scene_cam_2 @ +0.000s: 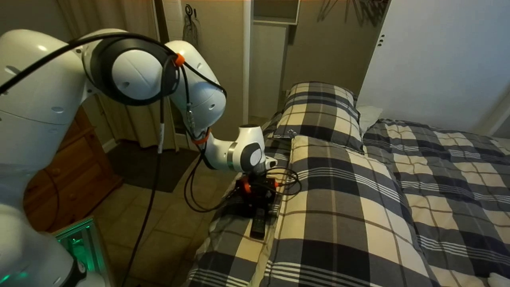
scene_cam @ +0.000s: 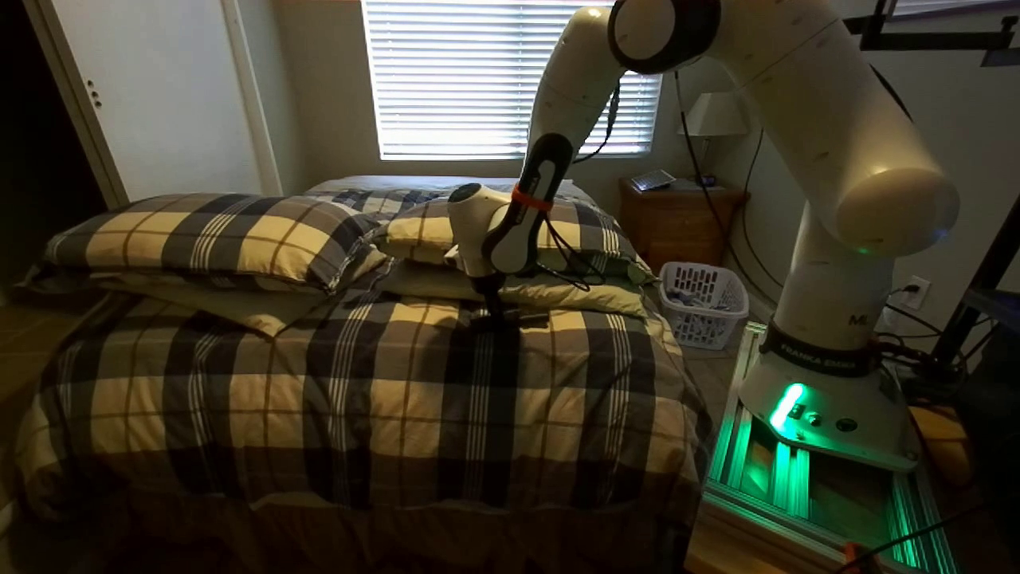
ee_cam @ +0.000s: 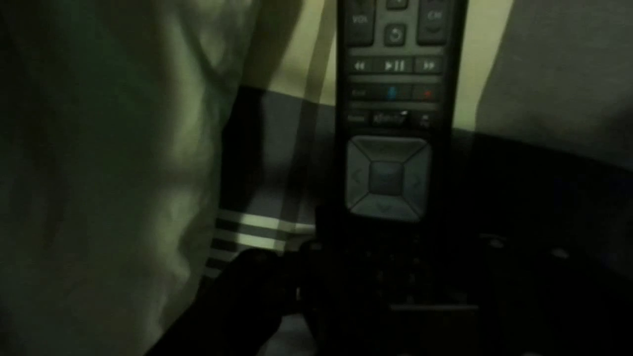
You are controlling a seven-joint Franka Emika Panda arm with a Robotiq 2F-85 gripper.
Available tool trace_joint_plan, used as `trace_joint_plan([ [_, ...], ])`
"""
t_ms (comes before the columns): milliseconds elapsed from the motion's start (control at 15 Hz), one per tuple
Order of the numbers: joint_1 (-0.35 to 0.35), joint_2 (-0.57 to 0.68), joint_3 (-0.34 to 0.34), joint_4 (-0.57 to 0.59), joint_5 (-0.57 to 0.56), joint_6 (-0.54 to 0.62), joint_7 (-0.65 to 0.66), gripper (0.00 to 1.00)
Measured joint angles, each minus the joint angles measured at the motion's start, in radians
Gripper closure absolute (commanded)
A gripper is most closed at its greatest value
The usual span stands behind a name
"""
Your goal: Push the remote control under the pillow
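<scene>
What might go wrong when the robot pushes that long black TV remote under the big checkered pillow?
The long black remote control might spin, because the dark robot hand is over just one end of it. It might also bump the pale, wrinkly fabric along the edge of the wide cream-and-dark plaid cloth pillow, bunching it up instead of sliding under. And the remote's grey and black buttons face up, so rubbing could press some.

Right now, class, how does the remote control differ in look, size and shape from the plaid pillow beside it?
The remote control is dark with rows of buttons; the pillow is pale and dark plaid. The remote control is slim and narrow, while the pillow is broad and thick. The remote control is far smaller than the pillow. Both rest on the bed.
</scene>
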Motion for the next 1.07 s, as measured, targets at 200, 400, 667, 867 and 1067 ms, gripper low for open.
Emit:
trace_joint_plan([
  [200, 0.038, -0.036, 0.012, 0.000, -0.009, -0.071, 0.004, 0.72],
  [400, 0.058, -0.068, 0.026, -0.005, -0.056, -0.075, -0.016, 0.72],
  [667, 0.058, -0.103, 0.039, -0.025, -0.172, -0.047, -0.090, 0.72],
  [867, 0.035, -0.121, 0.052, -0.047, -0.249, -0.025, -0.188, 0.72],
  [1067, 0.003, -0.130, 0.062, -0.060, -0.323, -0.024, -0.298, 0.72],
])
